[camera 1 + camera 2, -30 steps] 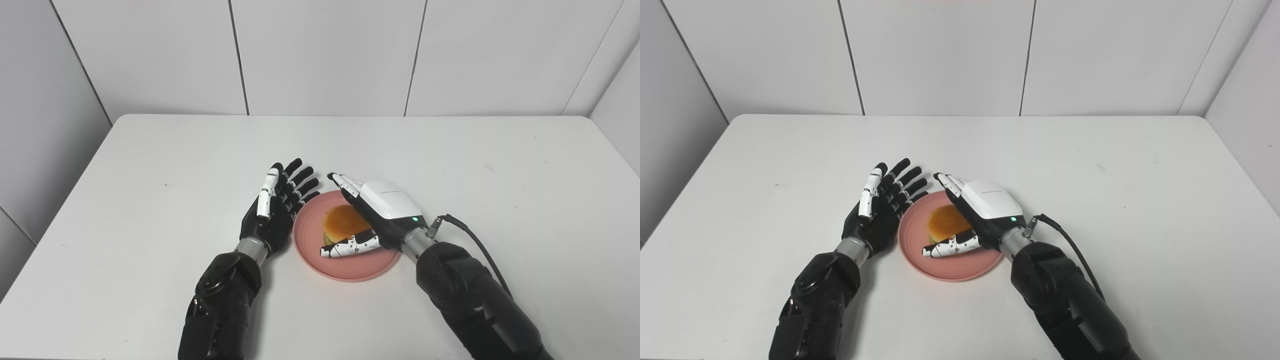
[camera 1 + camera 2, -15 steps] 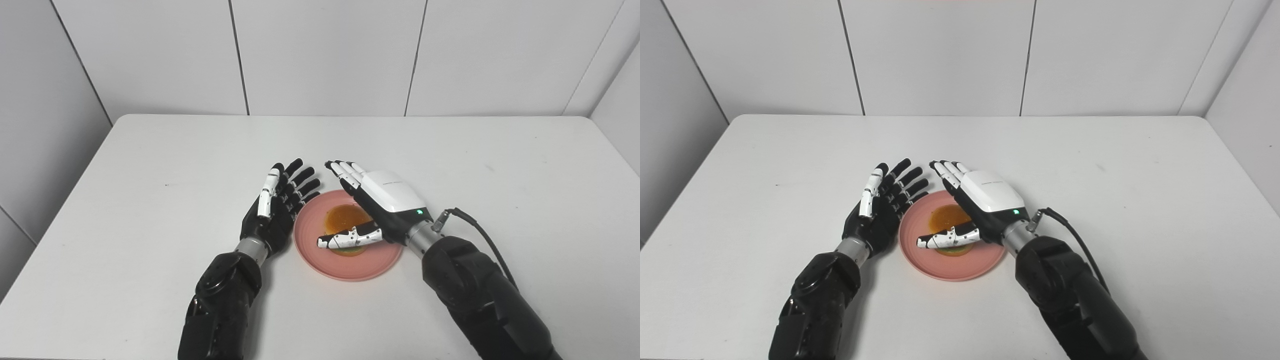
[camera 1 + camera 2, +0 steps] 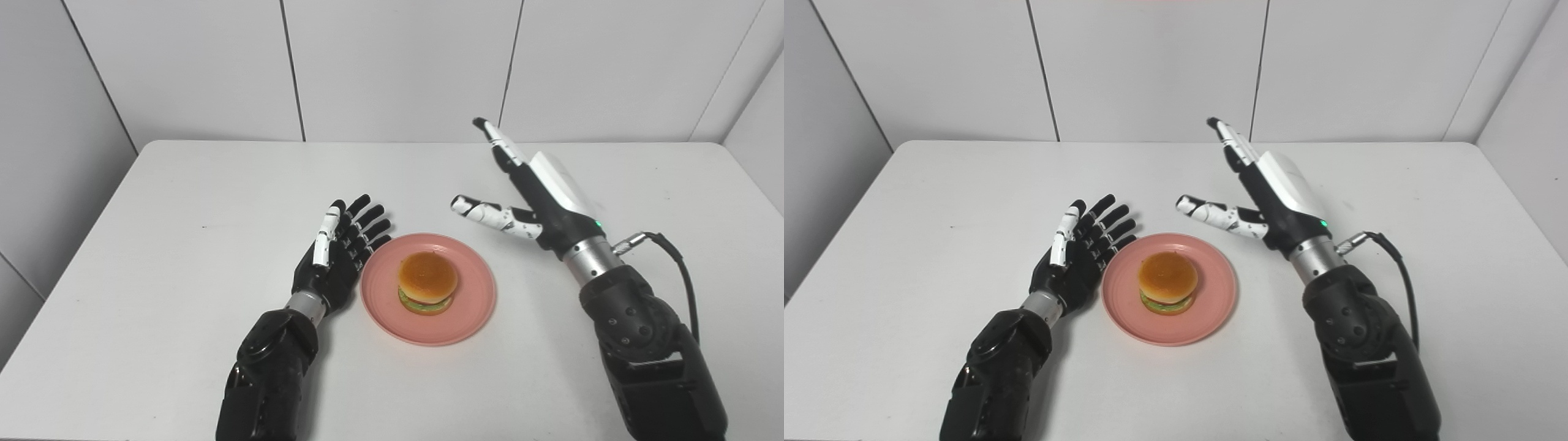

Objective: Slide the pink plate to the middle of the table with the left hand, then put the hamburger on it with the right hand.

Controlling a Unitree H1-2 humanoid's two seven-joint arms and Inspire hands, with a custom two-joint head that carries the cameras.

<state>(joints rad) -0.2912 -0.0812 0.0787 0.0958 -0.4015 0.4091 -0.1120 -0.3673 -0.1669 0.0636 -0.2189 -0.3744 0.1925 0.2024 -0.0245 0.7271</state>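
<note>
Resting on white table [image 3: 184, 202] — hamburger [image 3: 427, 282], pink plate [image 3: 471, 306]

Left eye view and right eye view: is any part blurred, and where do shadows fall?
Left eye view: sharp; the round pink plate casts a faint shadow on the white table, and the left hand darkens the table beside it. Right eye view: equally sharp, even light, no glare on the orange-bunned hamburger.

The hamburger [image 3: 427, 290] sits upright, apparently centred, on the round pink plate [image 3: 468, 313] mid-table.
</note>
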